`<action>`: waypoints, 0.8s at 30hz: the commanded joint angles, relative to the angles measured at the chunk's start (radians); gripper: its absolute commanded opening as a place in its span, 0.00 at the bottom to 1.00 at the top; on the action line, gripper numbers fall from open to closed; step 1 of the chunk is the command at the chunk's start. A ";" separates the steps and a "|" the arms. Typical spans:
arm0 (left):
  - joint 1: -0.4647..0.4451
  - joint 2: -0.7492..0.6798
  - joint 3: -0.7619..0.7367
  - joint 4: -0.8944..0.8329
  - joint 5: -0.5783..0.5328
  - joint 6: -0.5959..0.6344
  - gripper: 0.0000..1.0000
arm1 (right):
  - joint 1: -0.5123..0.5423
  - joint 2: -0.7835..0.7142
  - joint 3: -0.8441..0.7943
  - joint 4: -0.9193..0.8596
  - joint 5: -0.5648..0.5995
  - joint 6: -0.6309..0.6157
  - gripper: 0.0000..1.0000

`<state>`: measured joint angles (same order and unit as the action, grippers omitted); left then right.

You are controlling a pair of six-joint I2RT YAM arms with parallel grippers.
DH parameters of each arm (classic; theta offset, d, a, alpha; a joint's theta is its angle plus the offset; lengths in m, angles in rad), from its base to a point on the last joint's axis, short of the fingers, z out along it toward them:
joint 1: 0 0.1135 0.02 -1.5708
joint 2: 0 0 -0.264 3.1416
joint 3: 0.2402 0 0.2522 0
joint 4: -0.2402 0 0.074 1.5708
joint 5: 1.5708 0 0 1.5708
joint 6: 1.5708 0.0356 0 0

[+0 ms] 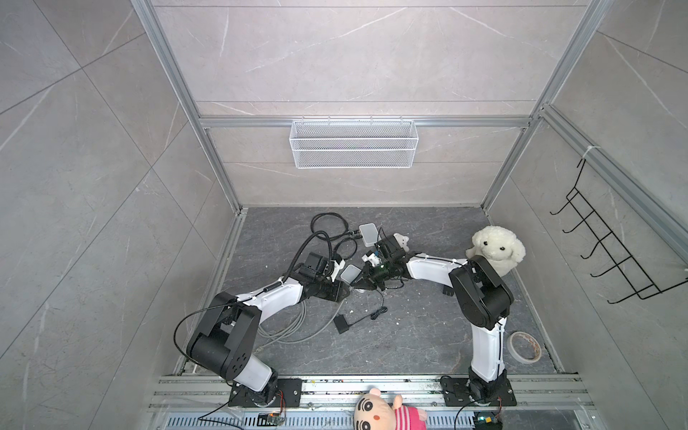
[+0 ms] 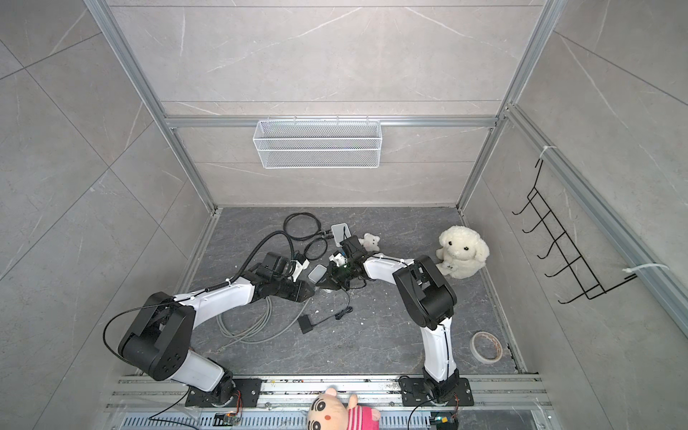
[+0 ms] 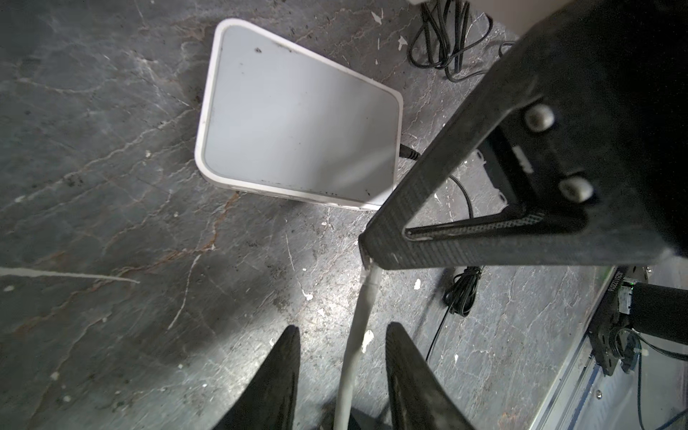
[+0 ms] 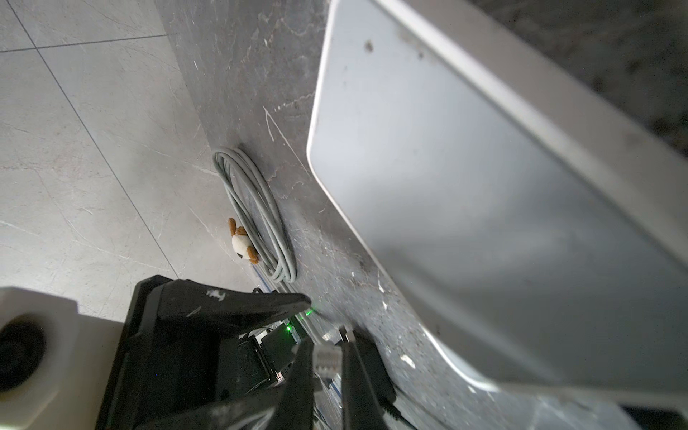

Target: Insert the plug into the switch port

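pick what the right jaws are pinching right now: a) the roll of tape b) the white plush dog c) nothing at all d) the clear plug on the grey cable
d: in the right wrist view the right gripper has its jaws closed on the clear plug, with the plug's ribbed end showing between them.
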<state>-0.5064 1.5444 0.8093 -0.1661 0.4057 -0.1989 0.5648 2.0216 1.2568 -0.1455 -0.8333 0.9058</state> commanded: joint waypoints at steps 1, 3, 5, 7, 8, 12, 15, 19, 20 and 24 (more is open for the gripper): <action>-0.015 0.030 0.007 0.024 0.035 0.005 0.38 | 0.007 0.015 0.027 0.004 0.008 0.032 0.04; -0.018 0.042 0.007 0.023 0.035 0.008 0.34 | 0.007 0.014 0.026 0.008 0.009 0.040 0.04; -0.019 0.050 0.007 0.025 0.034 0.009 0.32 | 0.007 0.010 0.026 0.009 0.010 0.047 0.04; -0.020 0.056 0.005 0.031 0.034 0.010 0.26 | 0.007 0.006 0.027 0.007 0.011 0.051 0.04; -0.019 0.056 0.003 0.037 0.035 0.009 0.23 | 0.007 0.006 0.026 0.003 0.011 0.053 0.04; -0.020 0.053 0.012 0.043 0.058 0.011 0.10 | 0.007 0.006 0.026 -0.018 0.024 0.053 0.04; -0.017 0.058 0.026 0.029 0.112 0.030 0.03 | 0.005 0.003 0.029 -0.027 0.025 0.046 0.10; 0.023 0.076 0.039 0.018 0.247 0.050 0.00 | -0.009 -0.023 0.024 -0.043 0.023 -0.022 0.24; 0.036 0.085 0.045 0.014 0.285 0.056 0.00 | -0.019 -0.036 0.014 -0.044 0.022 -0.047 0.27; 0.066 0.133 0.099 -0.046 0.407 0.097 0.00 | -0.069 -0.089 -0.066 0.079 -0.036 -0.070 0.34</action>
<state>-0.4572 1.6501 0.8494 -0.1745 0.6556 -0.1497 0.5316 1.9965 1.2339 -0.1349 -0.8330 0.8803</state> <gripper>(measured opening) 0.082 0.333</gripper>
